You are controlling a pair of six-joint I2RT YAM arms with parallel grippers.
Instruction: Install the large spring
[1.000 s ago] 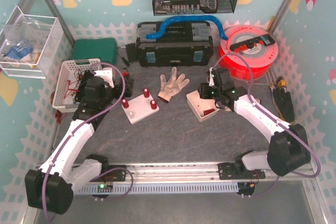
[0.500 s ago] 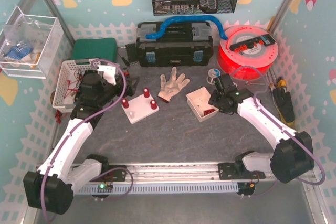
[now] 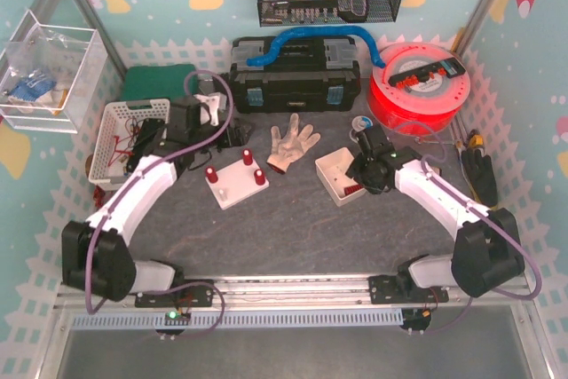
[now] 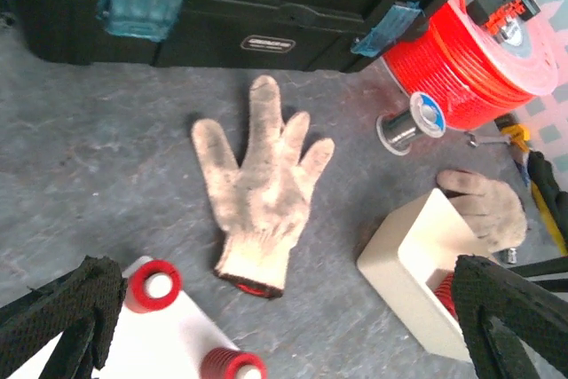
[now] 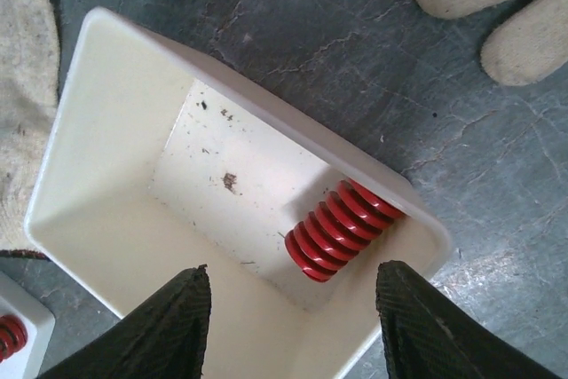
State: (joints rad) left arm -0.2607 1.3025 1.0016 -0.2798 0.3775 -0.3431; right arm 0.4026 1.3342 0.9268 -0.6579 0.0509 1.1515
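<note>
Silver rail (image 3: 293, 295) along the near edge carries both arm bases. Just beyond it, on the grey table (image 3: 293, 228), the right gripper (image 5: 293, 299) hangs over the white bin (image 5: 98, 175) with its jaws spread apart and nothing between them. The large spring (image 5: 342, 228), red, lies on its side in the bin's corner against the wall, in line with the gap between the black fingers (image 5: 169, 326) but not gripped. To the left of the bin stands a white block (image 3: 232, 185) with red springs (image 4: 153, 283) seated on its pegs. The left gripper (image 4: 284, 308) is raised behind that block, jaws wide open and empty, looking out across the table. A dirty white glove (image 4: 262, 184) lies flat, palm down, between the block and the bin, its fingers pointing away from the arms. A second glove (image 4: 484, 206) lies just beyond the bin, partly hidden by it. Near it stands a small wire reel (image 4: 408, 126). At the far side sit a white basket (image 3: 120, 122), a green pad (image 3: 160, 84), a black toolbox (image 3: 295, 77) with a blue hose (image 3: 311, 40) on top, and a red filament spool (image 3: 417, 90).
</note>
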